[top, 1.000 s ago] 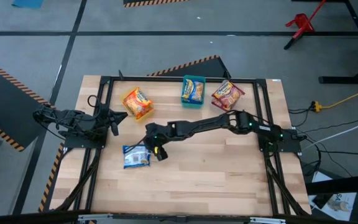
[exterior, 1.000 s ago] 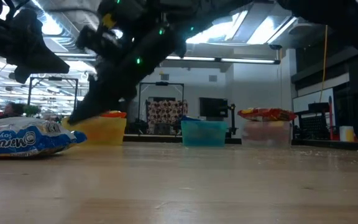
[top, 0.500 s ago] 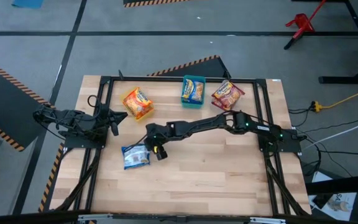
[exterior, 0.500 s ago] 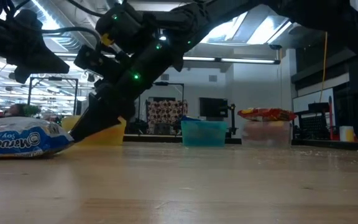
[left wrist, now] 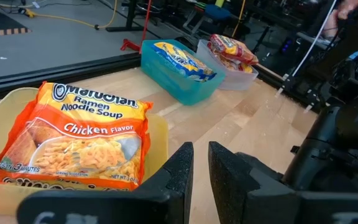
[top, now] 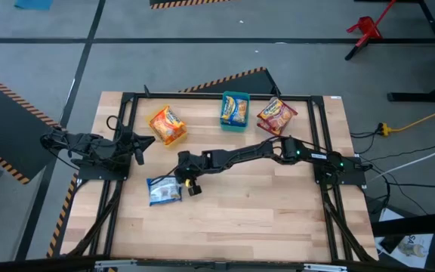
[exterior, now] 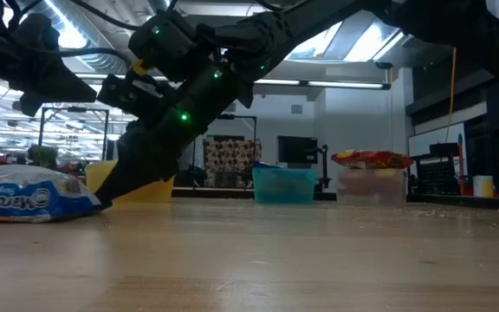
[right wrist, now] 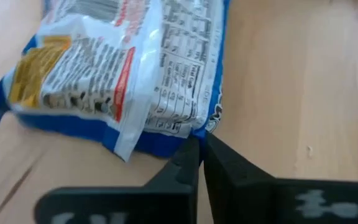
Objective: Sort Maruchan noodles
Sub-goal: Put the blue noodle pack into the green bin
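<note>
A blue-and-white Maruchan packet (top: 164,190) lies flat on the wooden table (top: 263,219), printed back up in the right wrist view (right wrist: 123,68). My right gripper (right wrist: 201,142) reaches across from the right and is shut at the packet's right edge. An orange chicken packet (left wrist: 79,134) lies in the yellow bin (top: 166,125). Another packet (top: 234,110) lies in the teal bin, and a red one (top: 276,115) in the clear bin. My left gripper (left wrist: 201,165) waits at the table's left side, fingers close together, holding nothing. My right gripper pinches the packet's blue sealed edge (right wrist: 209,126) between its two fingers, only at their free ends. The fingers slant down at it from the table's right side. The packet lies flat on the table (exterior: 24,195).
The three bins stand in a row along the far edge: the yellow bin, the teal bin (exterior: 284,185) and the clear bin (exterior: 371,186). A black frame rail (top: 225,97) runs around the table. The nearest third of the tabletop is bare wood.
My right gripper has sunk toward the table at the blue-and-white packet's right edge and shut on it. The packet has slid a little toward the table's left edge and stays flat.
</note>
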Action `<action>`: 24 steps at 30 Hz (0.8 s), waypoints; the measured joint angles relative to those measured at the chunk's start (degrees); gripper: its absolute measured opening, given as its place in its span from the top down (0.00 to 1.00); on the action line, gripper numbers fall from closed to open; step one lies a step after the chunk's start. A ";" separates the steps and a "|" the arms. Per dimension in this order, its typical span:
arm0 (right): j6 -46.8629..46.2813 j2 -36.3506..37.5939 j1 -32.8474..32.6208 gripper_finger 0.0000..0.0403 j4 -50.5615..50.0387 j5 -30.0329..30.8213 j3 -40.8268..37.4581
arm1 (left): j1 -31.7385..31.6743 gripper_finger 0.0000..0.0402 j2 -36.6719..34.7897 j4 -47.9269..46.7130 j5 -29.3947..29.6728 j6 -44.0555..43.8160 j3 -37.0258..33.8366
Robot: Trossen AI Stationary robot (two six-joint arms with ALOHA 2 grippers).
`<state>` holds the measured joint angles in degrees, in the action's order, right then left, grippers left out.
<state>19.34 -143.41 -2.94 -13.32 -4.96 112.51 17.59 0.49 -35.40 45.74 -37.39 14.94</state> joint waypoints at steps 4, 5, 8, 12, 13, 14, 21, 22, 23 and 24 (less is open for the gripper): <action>-2.63 0.01 -0.06 0.99 -0.45 2.81 0.00 | 0.01 0.89 0.00 0.00 -0.25 0.00 0.00; -3.23 0.18 -0.12 1.00 -0.99 3.00 0.00 | 0.00 0.89 0.00 0.00 -0.36 0.00 0.00; -5.02 1.63 -0.48 1.00 -2.66 3.96 -0.07 | 0.01 0.89 0.00 -0.01 -0.44 -0.01 0.01; -5.40 5.72 -0.81 1.00 -5.16 6.94 0.01 | -0.01 0.89 0.00 0.00 -0.44 0.00 0.02; -5.41 6.58 -0.81 1.00 -6.04 7.36 0.02 | 0.00 0.89 0.00 -0.02 -0.44 0.00 0.01; -5.41 7.30 -0.81 1.00 -7.18 7.49 0.02 | -0.01 0.89 0.00 -0.02 -0.43 0.00 0.00; -9.87 10.06 -0.30 0.99 -11.39 4.61 0.01 | 0.00 0.89 0.00 -0.02 -0.44 0.00 0.00; -9.69 9.97 -0.26 0.98 -12.06 3.19 -0.03 | 0.01 0.89 0.00 -0.02 -0.44 0.00 0.00; -8.42 9.69 -0.24 0.96 -12.13 2.04 -0.07 | -0.01 0.89 0.00 -0.02 -0.44 0.00 0.02; -6.54 9.29 -0.25 0.93 -11.61 1.68 -0.05 | -0.01 0.89 0.00 -0.02 -0.44 0.00 0.00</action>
<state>12.80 -134.13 -3.19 -24.93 -3.28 112.46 17.58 0.49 -35.42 45.30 -37.39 14.94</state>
